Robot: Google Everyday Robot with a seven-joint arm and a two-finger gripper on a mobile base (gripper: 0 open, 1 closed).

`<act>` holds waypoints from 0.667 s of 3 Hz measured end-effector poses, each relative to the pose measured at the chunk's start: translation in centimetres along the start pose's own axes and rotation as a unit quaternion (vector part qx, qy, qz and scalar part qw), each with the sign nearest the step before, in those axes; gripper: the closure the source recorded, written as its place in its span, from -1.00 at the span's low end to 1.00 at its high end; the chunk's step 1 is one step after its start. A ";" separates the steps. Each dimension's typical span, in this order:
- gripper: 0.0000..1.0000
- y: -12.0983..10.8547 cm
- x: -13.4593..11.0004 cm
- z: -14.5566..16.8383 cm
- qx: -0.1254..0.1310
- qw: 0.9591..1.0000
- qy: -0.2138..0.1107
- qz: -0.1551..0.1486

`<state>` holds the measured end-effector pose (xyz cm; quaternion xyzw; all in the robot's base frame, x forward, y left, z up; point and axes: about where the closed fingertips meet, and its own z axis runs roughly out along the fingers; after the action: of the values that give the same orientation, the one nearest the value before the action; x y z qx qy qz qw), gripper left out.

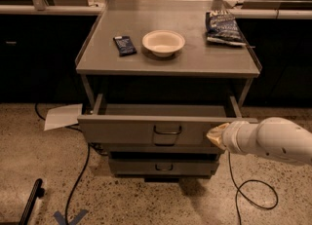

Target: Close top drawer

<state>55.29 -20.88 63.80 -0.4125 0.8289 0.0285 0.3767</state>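
Observation:
The top drawer (126, 130) of the grey metal cabinet stands partly open, its shallow tray showing behind a wide front with a small dark loop handle (167, 130) at its middle. My gripper (216, 135), at the end of a white arm coming in from the right, rests against the right end of the drawer's front. Two lower drawers (163, 166) sit below it, pushed in further.
On the cabinet top (195, 58) lie a white bowl (163, 42), a dark packet (125, 45) and a blue chip bag (223, 28). A white sheet of paper (63, 116) and black cables (80, 170) lie on the speckled floor. Dark counters stand behind.

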 end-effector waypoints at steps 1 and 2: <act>1.00 -2.3 -1.1 0.5 0.014 1.000 0.016 -0.022; 1.00 -4.2 -1.3 1.3 0.021 0.999 0.038 -0.031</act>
<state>59.46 -22.31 64.83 -0.4309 0.8298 -0.0159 0.3542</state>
